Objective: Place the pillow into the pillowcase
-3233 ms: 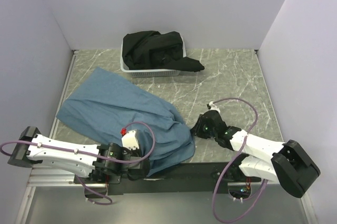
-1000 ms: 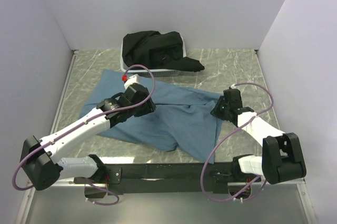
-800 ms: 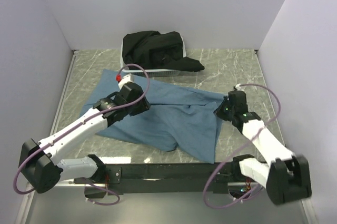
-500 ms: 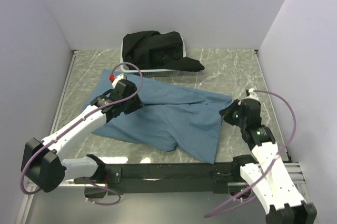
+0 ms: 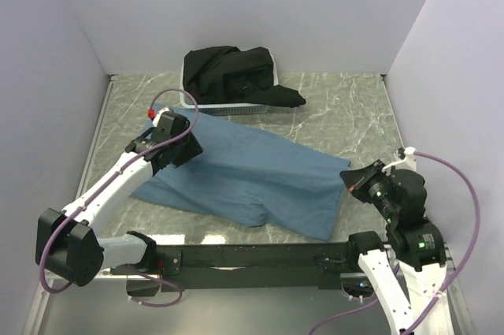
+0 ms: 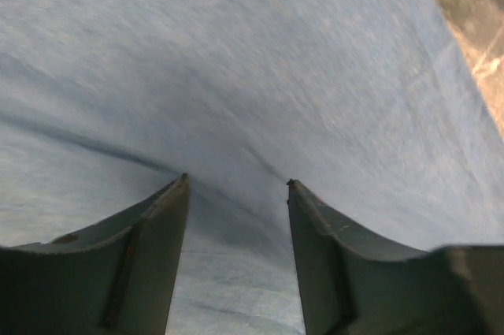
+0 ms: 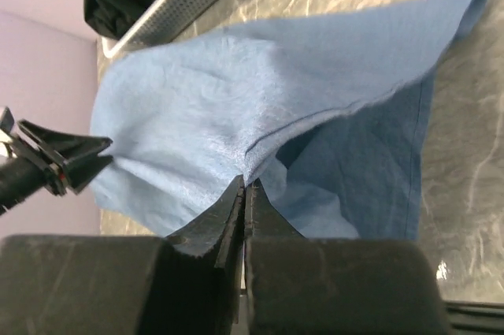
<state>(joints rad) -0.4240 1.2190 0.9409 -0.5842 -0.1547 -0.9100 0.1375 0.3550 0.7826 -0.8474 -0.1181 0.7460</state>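
Note:
The slate-blue pillowcase (image 5: pixel 244 173) lies stretched across the middle of the table. The pillow is hidden; no cream fabric shows in any view. My left gripper (image 5: pixel 187 150) is at the pillowcase's back-left end. In the left wrist view its jaws (image 6: pixel 236 184) stand apart, tips above the blue fabric (image 6: pixel 276 75), with creases running below them. My right gripper (image 5: pixel 348 178) is at the right end, shut on the pillowcase's upper edge (image 7: pixel 246 185). That edge is lifted, so the darker inside (image 7: pixel 370 161) shows below it.
A white basket (image 5: pixel 228 108) with a black cloth (image 5: pixel 236 71) spilling over its rim stands at the back, just behind the pillowcase. White walls close in the marble table (image 5: pixel 354 114) on three sides. The left gripper's fingers (image 7: pixel 67 154) also show in the right wrist view.
The right arm swung right and up, pulling the pillowcase's edge with it. The left gripper slid toward the back-left end. The fabric now lies longer and flatter.

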